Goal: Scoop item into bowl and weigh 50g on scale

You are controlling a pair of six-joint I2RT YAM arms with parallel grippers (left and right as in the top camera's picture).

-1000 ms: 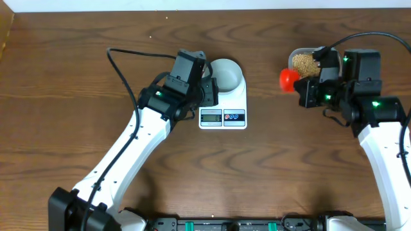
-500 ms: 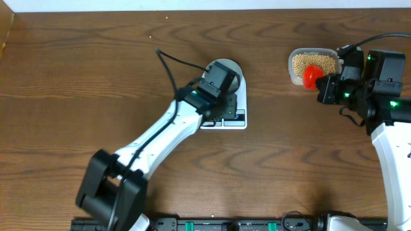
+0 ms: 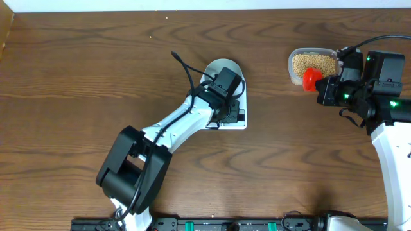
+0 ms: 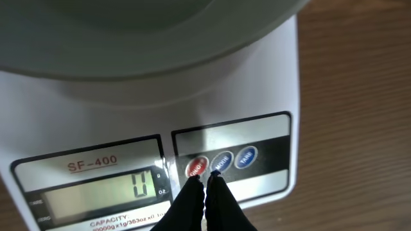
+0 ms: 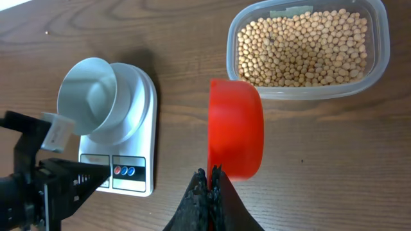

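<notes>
Left claw (image 4: 205, 182) swung over scale (image 4: 270, 83) front edge — pinched shut, open table (image 4: 359, 128) rightward

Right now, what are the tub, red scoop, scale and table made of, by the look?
The tub: clear glossy plastic, it seems; the beans show through its wall.
The red scoop: probably plastic; even colour, soft sheen.
The scale: likely white moulded plastic, glossy.
The table: dark wood or wood-look laminate; grain shows, can't tell which.
</notes>
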